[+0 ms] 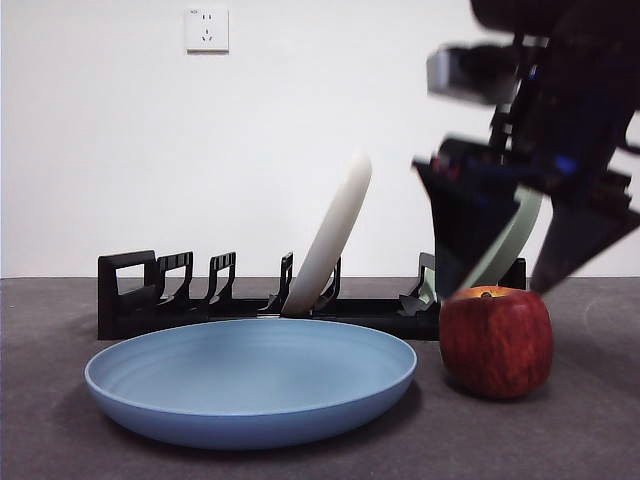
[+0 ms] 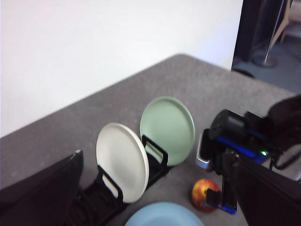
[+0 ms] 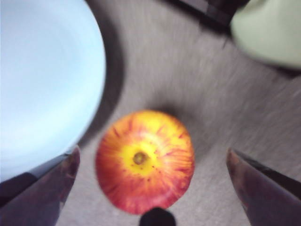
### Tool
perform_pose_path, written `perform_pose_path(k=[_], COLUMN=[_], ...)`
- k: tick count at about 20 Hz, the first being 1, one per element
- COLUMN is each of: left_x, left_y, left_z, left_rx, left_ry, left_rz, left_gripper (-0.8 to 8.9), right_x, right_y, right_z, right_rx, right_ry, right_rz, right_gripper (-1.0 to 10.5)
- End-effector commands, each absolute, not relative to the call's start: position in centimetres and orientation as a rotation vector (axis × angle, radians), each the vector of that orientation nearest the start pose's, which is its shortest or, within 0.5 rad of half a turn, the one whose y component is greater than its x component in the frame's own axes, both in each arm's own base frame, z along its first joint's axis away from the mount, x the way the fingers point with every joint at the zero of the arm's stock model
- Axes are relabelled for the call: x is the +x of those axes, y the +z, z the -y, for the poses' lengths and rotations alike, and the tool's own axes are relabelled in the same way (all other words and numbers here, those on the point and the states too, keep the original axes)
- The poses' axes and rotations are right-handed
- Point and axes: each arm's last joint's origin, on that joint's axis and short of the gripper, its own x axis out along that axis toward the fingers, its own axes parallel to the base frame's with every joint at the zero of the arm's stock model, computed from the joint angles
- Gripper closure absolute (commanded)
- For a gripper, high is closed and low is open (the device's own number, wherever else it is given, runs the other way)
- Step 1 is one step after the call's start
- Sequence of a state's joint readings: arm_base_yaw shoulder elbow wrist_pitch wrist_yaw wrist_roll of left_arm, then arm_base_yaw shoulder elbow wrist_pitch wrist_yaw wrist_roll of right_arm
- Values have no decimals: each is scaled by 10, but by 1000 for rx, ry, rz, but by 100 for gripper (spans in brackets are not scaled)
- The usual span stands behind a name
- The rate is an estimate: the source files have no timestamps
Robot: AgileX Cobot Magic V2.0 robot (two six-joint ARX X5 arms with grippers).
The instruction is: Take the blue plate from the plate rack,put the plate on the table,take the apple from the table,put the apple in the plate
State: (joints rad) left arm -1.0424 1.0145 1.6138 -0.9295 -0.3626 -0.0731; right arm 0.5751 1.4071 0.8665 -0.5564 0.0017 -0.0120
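The blue plate [image 1: 250, 380] lies flat on the table [image 1: 600, 440] in front of the plate rack [image 1: 130, 300]. The apple [image 1: 497, 340] stands upright just to the right of the plate, apart from it. My right gripper [image 1: 495, 280] hangs directly over the apple, its jaws open and spread to either side of the apple's top. In the right wrist view the apple [image 3: 145, 160] sits between the open jaws of the right gripper [image 3: 153, 151], with the blue plate [image 3: 42, 80] beside it. My left gripper [image 2: 157, 157] is open and empty, high above the rack [image 2: 94, 202].
A cream-white plate [image 1: 330, 235] and a sage-green plate [image 1: 505, 245] stand in the rack behind the apple. The green plate is close behind my right gripper. A wall with a socket [image 1: 207, 29] is at the back.
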Motion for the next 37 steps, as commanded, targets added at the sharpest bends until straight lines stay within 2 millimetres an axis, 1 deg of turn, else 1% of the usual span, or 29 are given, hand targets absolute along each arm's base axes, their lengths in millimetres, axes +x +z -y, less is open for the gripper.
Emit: perform_pose_path(k=[1, 3, 4, 7, 9, 14, 17, 18, 22, 25, 27, 29, 30, 32, 34, 36, 37], left_x=[79, 79, 79, 79, 78, 78, 78, 78, 78, 79, 80, 80, 81, 81, 82, 82, 82], left_y=[483, 483, 483, 482, 481, 479, 478, 478, 478, 478, 478, 478, 478, 478, 477, 476, 475], left_z=[113, 113, 113, 113, 113, 112, 112, 112, 111, 110, 109, 108, 107, 105, 103, 101, 100], left_rx=[141, 128, 124, 131, 138, 154, 162, 163, 166, 177, 184, 193, 207, 233, 254, 276, 287], left_ry=[-654, -651, -651, -650, -649, -646, -645, -645, -627, -573, -540, -499, -472, -409, -345, -291, -265], left_rz=[-295, -303, -306, -314, -321, -340, -350, -350, -346, -334, -326, -317, -309, -301, -299, -300, -300], left_gripper=[315, 315, 315, 315, 315, 315, 315, 315, 315, 315, 315, 315, 315, 315, 315, 315, 315], right_x=[224, 227, 228, 229, 230, 231, 229, 227, 216, 212, 215, 222, 225, 229, 228, 226, 226], right_y=[192, 184, 181, 177, 177, 180, 196, 202, 224, 229, 226, 216, 209, 195, 182, 177, 177], right_z=[-146, -148, -148, -149, -150, -152, -161, -167, -203, -228, -246, -262, -271, -280, -282, -281, -281], right_rx=[-347, -353, -356, -358, -357, -337, -304, -294, -287, -287, -305, -331, -347, -381, -407, -431, -436], right_ry=[524, 521, 520, 520, 523, 516, 530, 549, 718, 791, 817, 832, 835, 836, 828, 820, 823], right_rz=[-1104, -1127, -1137, -1149, -1138, -1123, -1073, -1054, -954, -911, -919, -941, -963, -1012, -1065, -1099, -1102], right_gripper=[344, 355, 406, 709, 958, 958, 958, 958, 959, 960, 959, 959, 959, 959, 959, 958, 935])
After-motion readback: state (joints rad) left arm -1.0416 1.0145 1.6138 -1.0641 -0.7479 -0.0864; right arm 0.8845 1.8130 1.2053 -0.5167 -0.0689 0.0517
